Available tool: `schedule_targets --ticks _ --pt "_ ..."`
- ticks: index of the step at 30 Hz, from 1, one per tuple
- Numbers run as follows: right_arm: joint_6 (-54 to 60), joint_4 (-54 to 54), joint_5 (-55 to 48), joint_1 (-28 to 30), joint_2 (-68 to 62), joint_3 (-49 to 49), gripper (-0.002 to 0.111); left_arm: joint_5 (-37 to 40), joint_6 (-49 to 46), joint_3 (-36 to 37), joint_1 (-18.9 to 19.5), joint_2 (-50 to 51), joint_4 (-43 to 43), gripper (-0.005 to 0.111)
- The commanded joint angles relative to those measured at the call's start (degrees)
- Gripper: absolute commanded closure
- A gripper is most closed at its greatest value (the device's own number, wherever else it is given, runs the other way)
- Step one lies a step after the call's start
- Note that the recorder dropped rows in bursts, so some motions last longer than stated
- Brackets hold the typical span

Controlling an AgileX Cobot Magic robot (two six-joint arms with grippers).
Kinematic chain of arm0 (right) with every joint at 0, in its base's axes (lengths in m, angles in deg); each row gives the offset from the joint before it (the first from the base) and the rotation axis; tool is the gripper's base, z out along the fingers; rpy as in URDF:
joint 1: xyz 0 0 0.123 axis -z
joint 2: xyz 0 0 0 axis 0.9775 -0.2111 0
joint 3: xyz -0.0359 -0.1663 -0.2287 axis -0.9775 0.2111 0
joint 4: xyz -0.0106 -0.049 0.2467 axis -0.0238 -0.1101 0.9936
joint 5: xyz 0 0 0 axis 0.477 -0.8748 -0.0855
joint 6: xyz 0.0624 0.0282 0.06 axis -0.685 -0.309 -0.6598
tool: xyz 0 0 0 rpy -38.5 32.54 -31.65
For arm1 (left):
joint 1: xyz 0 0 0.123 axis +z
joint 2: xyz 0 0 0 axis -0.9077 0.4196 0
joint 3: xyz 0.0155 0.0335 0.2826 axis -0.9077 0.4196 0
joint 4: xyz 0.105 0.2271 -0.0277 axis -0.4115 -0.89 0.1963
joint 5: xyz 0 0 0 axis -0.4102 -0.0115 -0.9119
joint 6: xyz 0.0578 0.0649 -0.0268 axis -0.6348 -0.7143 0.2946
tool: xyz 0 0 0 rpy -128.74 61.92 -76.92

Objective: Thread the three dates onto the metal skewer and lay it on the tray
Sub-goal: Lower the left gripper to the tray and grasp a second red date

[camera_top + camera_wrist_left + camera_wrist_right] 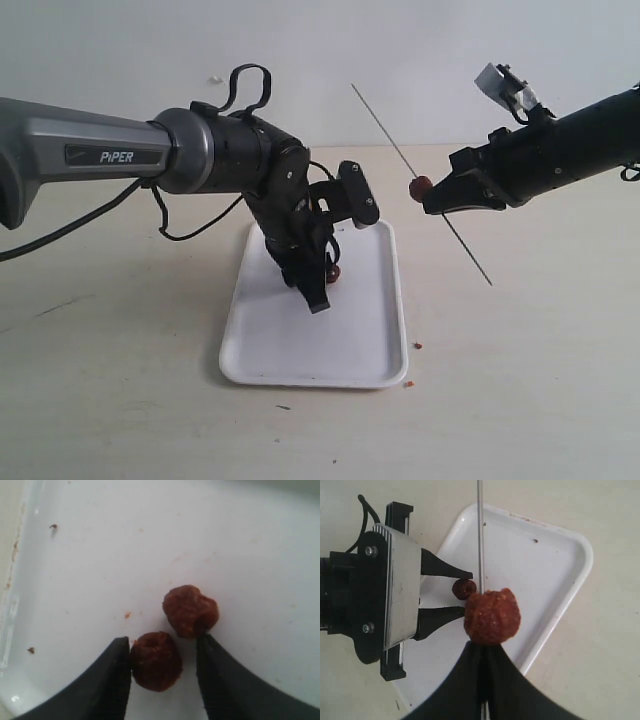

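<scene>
The white tray (370,350) lies mid-table. Two dates rest on the tray (240,540). One date (156,661) sits between the fingers of my open left gripper (164,640), touching one finger and clear of the other. The second date (190,611) lies just past a fingertip. My left gripper (318,290) points down onto the tray. My right gripper (484,647) is shut on the metal skewer (480,530), held in the air to the right of the tray. The third date (492,616) is threaded on the skewer (385,130), right against the fingertips of the right gripper (432,195).
Small reddish crumbs (418,346) lie on the table off the tray's near right corner. More crumbs and smears dot the tray floor (127,614). The left arm's body (220,150) hangs over the tray's far left part.
</scene>
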Motion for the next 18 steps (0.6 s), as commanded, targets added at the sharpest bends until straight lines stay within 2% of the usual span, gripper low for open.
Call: schedule_targets --ticks 1,18 --pt "0.6 0.7 0.0 0.2 0.7 -0.1 0.108 0.4 0.0 0.1 0.0 0.8 -0.2 0.065" --pt "1.2 1.7 -0.1 0.2 0.7 -0.1 0.108 1.3 0.3 0.1 0.0 0.8 -1.0 0.065"
